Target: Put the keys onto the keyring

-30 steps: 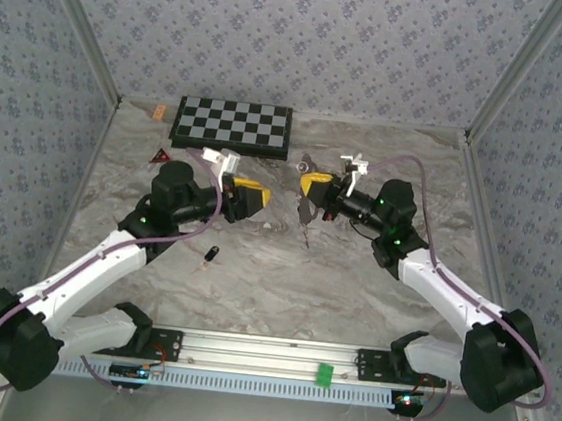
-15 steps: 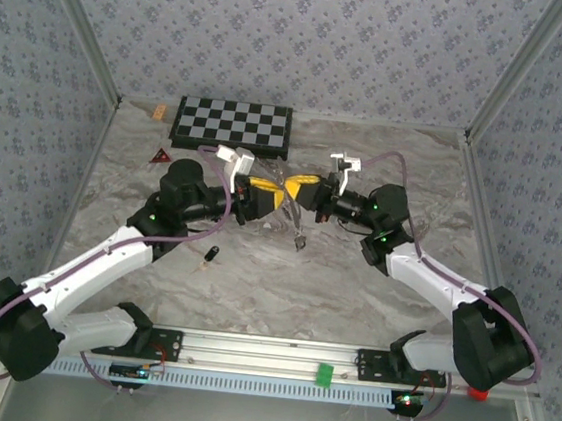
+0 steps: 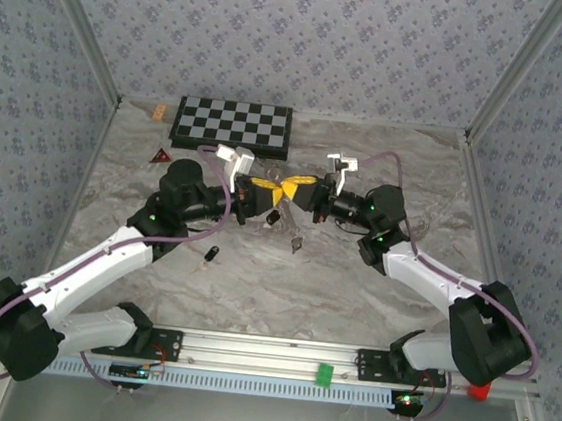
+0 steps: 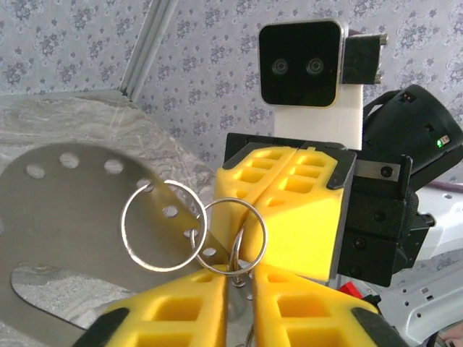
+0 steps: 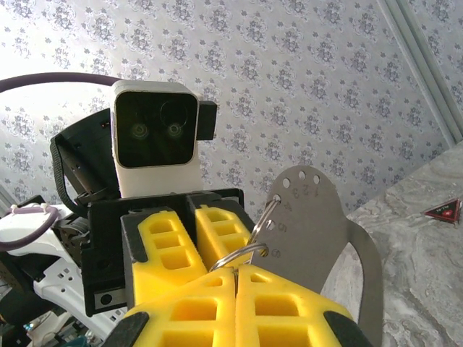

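The bottom of the keyring [image 4: 231, 202] was hidden between the yellow fingers of the left gripper [image 4: 239, 285], and the picture's bottom edge cut those fingers off. The grey plate [image 4: 65, 217] ran off the left side. From above, the black key [image 3: 212, 255] was too small to show its blade.

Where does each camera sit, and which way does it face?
Top external: above and behind the bases, looking down at the table; both arms show, left gripper facing right gripper.
Left wrist: on the left arm, facing the right gripper; own yellow fingers at bottom.
Right wrist: mirrored, facing the left gripper; own fingers at bottom.
Shared: both wrist views show the keyring and grey perforated plate.
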